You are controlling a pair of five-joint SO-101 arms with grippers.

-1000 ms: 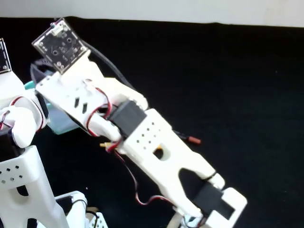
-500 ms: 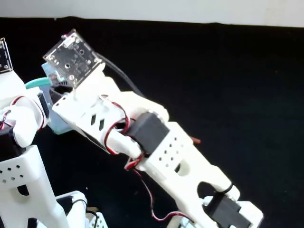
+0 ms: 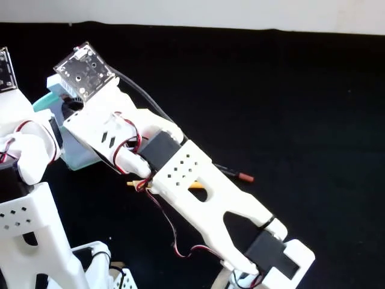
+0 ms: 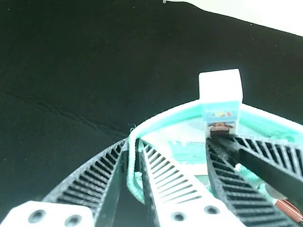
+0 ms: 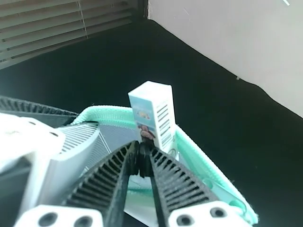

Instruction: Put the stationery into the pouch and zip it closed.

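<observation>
The right fingers (image 5: pixel 141 159) clamp a small white boxed eraser (image 5: pixel 152 118) upright above the open teal mesh pouch (image 5: pixel 109 112), ready for dropping in; the left fingers (image 4: pixel 137 147) pinch its rim shut between them, apparently propping it open.

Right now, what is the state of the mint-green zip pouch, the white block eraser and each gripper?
mint-green zip pouch: unzipped, mouth open.
white block eraser: clamped at one end, at the pouch mouth.
left gripper: shut on the pouch rim.
right gripper: shut on the eraser.
</observation>
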